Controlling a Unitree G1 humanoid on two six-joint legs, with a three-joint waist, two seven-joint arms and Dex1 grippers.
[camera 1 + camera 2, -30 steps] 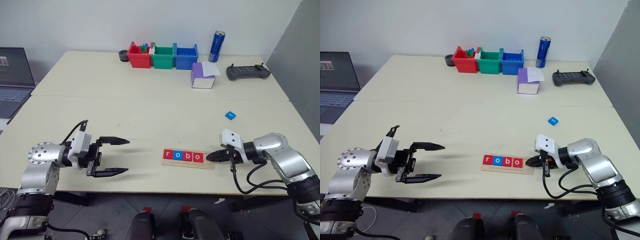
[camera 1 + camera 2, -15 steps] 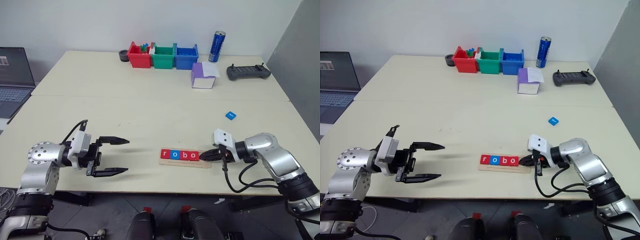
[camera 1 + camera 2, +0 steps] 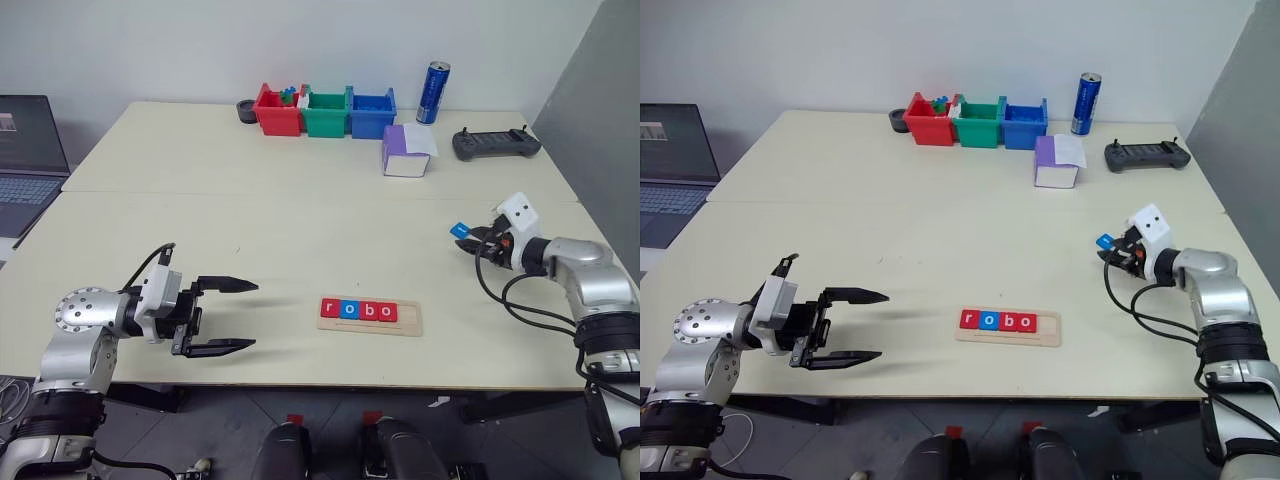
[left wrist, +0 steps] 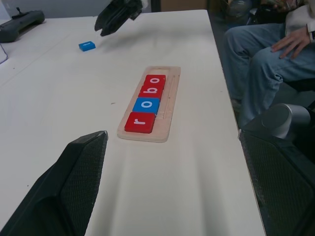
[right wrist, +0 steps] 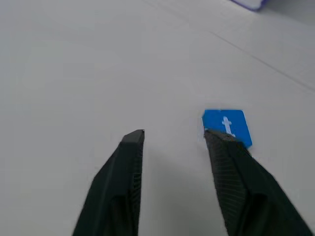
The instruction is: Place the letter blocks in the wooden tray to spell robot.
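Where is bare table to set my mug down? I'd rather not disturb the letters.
Bare: the wide middle between the coloured bins and the wooden tray. Busier: by the blue t block at the right gripper, and the left gripper.

Left end effector [image 3: 228, 314] points right, fingers spread wide, holding nothing; right end effector [image 5: 172, 135] angles downward, fingers parted, arm bent at the elbow
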